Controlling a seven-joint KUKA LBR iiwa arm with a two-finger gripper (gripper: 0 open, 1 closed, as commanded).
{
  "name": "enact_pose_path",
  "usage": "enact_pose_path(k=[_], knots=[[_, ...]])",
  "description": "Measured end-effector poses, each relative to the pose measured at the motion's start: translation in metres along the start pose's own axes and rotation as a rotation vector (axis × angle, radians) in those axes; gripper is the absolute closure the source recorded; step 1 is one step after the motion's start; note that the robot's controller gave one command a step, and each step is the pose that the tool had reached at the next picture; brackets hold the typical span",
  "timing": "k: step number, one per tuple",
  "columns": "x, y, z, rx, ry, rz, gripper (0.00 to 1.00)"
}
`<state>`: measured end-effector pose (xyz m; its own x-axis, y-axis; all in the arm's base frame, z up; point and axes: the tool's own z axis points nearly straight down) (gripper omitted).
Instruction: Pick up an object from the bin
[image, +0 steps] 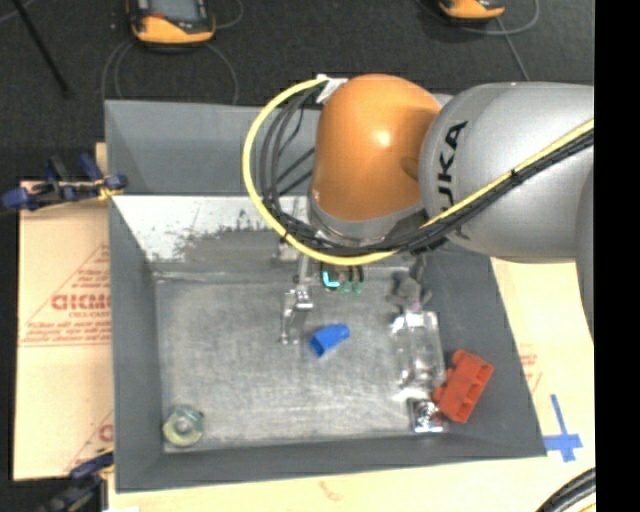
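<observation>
Arm (520, 170) in from the right, claw (350, 310) downward, fingers wide apart, over blue block (328, 340) near middle of bin (130, 330).

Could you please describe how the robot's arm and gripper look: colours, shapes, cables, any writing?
The arm is thick, rounded and silver-grey, with KUKA in black letters. A smooth orange dome covers its wrist. A yellow cable loops around it beside thinner black cables. The gripper has two slim metal fingers and a small green light.

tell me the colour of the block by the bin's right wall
The block is red, best in the camera view.
</observation>
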<state>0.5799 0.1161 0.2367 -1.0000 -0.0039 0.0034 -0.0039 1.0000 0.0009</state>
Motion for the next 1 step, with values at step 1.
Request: enact_pose_path(k=[1], knots=[[-0.0051,-0.0522,0.1218,0.001,0.000,0.252,0.00]])
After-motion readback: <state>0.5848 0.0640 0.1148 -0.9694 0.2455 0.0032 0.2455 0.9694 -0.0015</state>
